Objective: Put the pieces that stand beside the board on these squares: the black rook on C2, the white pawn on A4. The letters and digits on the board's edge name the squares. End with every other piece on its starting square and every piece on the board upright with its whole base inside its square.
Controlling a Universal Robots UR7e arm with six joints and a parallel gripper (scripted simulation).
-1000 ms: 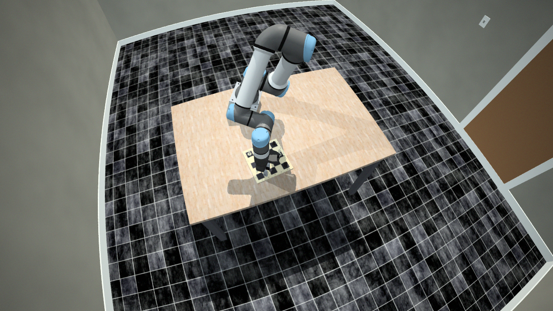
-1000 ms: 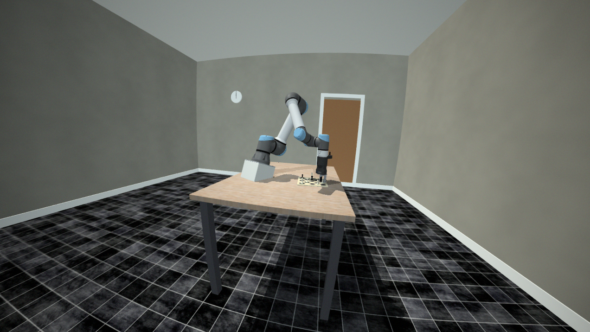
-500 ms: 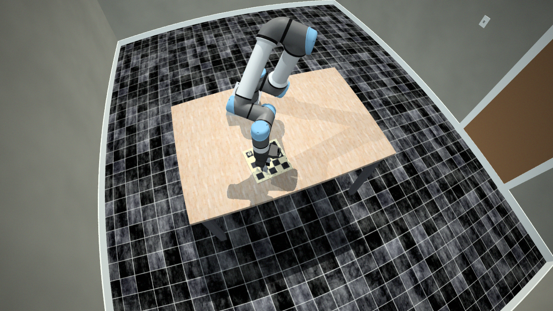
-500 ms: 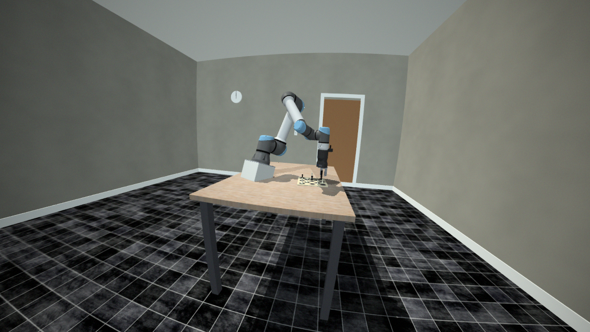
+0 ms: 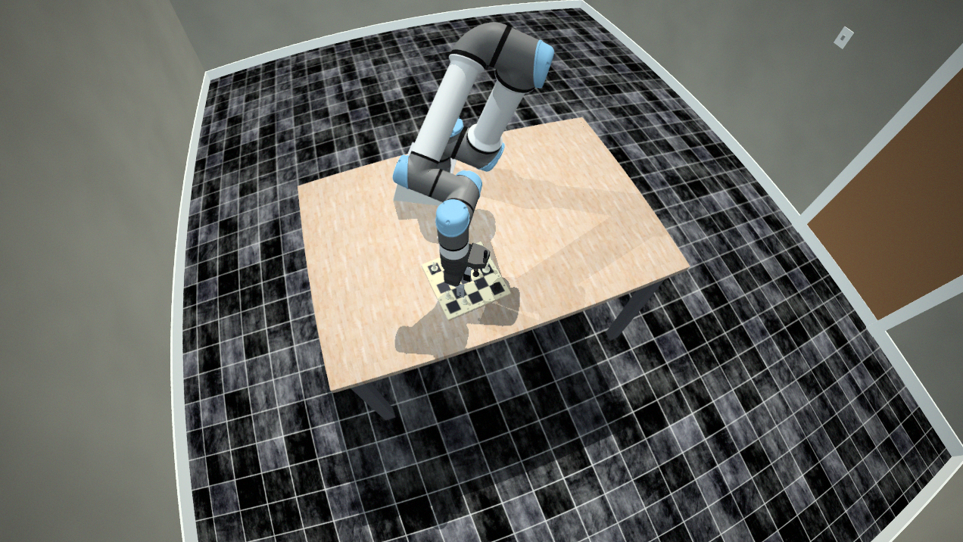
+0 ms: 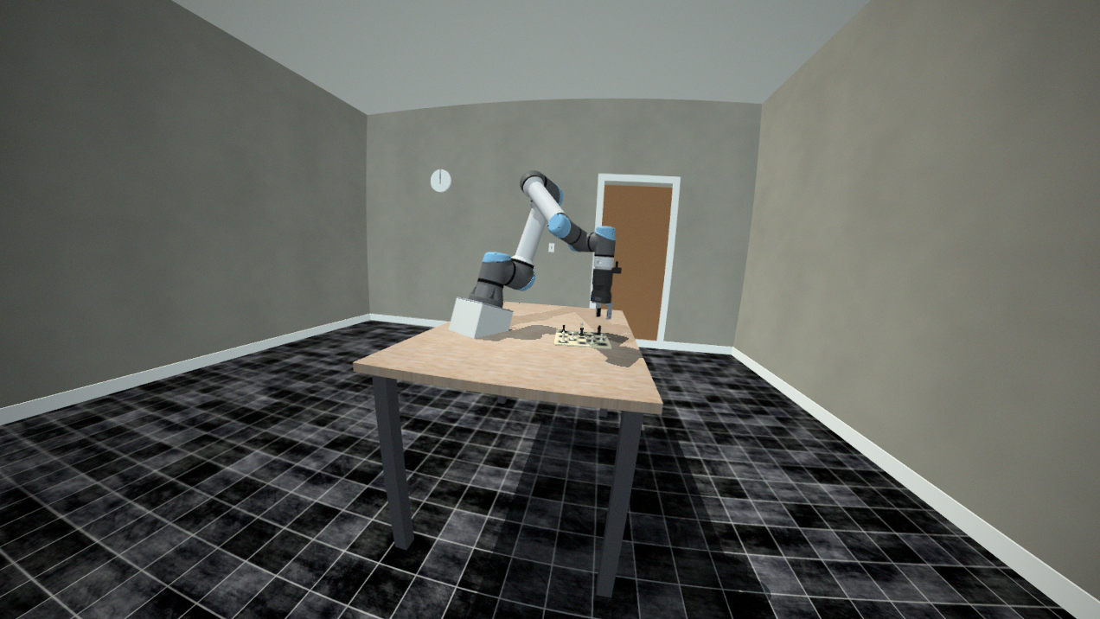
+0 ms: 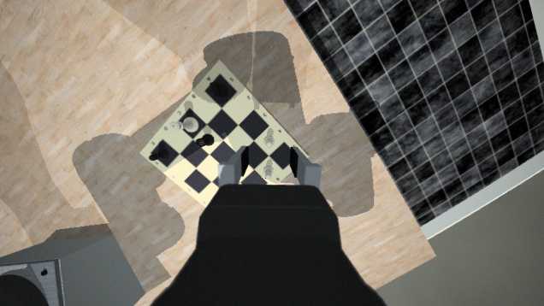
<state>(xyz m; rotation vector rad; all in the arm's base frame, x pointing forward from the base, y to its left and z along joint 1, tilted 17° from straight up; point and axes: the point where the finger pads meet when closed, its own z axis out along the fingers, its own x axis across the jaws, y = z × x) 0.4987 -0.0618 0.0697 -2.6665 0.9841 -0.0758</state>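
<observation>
In the wrist view a small chessboard (image 7: 224, 137) lies on the wooden table, with letters along its upper left edge and digits along its upper right edge. My gripper (image 7: 269, 155) is open and empty, well above the board's right corner. A white pawn (image 7: 269, 138) stands upright on the light square by the digit edge near that corner. A second white piece (image 7: 268, 168) shows lower down between my fingers. A black piece (image 7: 204, 140) stands near the board's middle, and others stand at the top corner (image 7: 218, 90) and the left corner (image 7: 159, 154). A tall white piece (image 7: 184, 125) stands by the letter edge.
The board (image 5: 465, 288) is near the table's front edge, with my arm (image 5: 453, 228) over it. The arm's grey base box (image 6: 478, 316) stands at the table's back left. The table edge and the tiled floor lie just beyond the board in the wrist view.
</observation>
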